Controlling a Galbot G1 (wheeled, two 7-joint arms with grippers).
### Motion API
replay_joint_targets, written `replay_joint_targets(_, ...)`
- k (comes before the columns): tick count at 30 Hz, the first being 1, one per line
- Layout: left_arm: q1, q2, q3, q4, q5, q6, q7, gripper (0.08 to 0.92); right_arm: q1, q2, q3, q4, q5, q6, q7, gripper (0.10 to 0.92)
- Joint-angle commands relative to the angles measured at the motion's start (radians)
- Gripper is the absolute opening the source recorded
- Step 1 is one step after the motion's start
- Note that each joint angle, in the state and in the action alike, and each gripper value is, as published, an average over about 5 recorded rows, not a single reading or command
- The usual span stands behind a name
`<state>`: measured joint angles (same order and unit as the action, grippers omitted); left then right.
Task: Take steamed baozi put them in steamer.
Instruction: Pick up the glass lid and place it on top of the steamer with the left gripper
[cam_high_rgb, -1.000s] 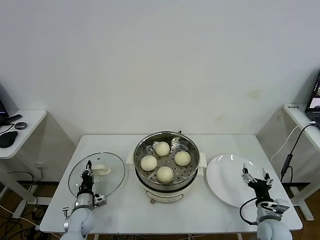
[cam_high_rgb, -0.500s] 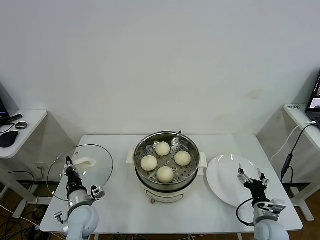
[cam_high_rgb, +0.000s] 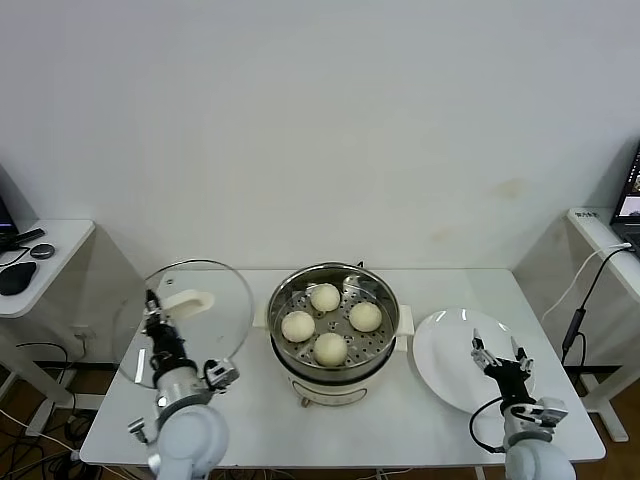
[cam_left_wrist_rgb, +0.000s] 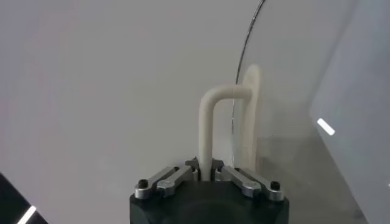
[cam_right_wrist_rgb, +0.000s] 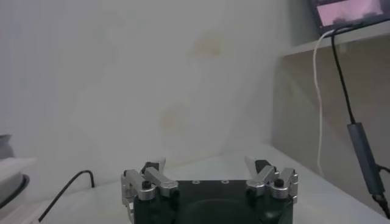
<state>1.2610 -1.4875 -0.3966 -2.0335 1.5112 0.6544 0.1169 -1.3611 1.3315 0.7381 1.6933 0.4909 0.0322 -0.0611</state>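
Note:
Several cream-white baozi (cam_high_rgb: 330, 348) lie on the perforated tray of the steel steamer (cam_high_rgb: 332, 282) at the table's middle. My left gripper (cam_high_rgb: 152, 304) is shut on the white handle (cam_left_wrist_rgb: 207, 128) of the round glass lid (cam_high_rgb: 190, 322) and holds the lid tilted up above the table, left of the steamer. The lid's rim (cam_left_wrist_rgb: 244, 49) shows in the left wrist view. My right gripper (cam_high_rgb: 496, 346) is open and empty above the near edge of the white plate (cam_high_rgb: 450, 350), right of the steamer. Its fingers (cam_right_wrist_rgb: 152, 169) show spread in the right wrist view.
The white table (cam_high_rgb: 250, 420) carries the steamer and plate. A side desk (cam_high_rgb: 45, 250) with dark items stands far left. A second desk (cam_high_rgb: 600, 235) with a cable (cam_high_rgb: 580, 300) stands far right. A white wall is behind.
My left gripper has lifted the glass lid off the table and tilted it slightly, moving it up and toward the steamer. My right gripper has moved slightly left.

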Motion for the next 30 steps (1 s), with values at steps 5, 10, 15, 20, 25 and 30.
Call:
replay_joint_targets(5, -0.161, -0.054, 0.367, 0.070, 0.046, 0.037, 0.095, 0.168, -0.025, 0.026, 0.016, 0.006, -0.043, 0.008, 0.000, 0.823)
replay_joint_targets(10, -0.229, -0.064, 0.444, 0.096, 0.006, 0.038, 0.145, 0.168, -0.032, 0.037, 0.023, 0.003, -0.058, 0.010, 0.000, 0.823)
replay_joint_targets(15, -0.298, -0.085, 0.489, 0.197, -0.002, 0.038, 0.140, 0.168, -0.034, 0.045, 0.023, 0.003, -0.066, 0.009, 0.000, 0.823)
replay_joint_targets(20, -0.337, -0.096, 0.506, 0.284, 0.021, 0.038, 0.123, 0.168, -0.030, 0.053, 0.021, 0.005, -0.073, 0.006, 0.000, 0.823)
replay_joint_targets(25, -0.342, -0.098, 0.506, 0.329, 0.024, 0.037, 0.107, 0.168, -0.024, 0.056, 0.024, 0.004, -0.073, 0.007, 0.000, 0.823)
replay_joint_targets(30, -0.348, -0.090, 0.508, 0.331, 0.050, 0.037, 0.131, 0.168, -0.023, 0.056, 0.026, 0.001, -0.072, 0.009, 0.000, 0.823)
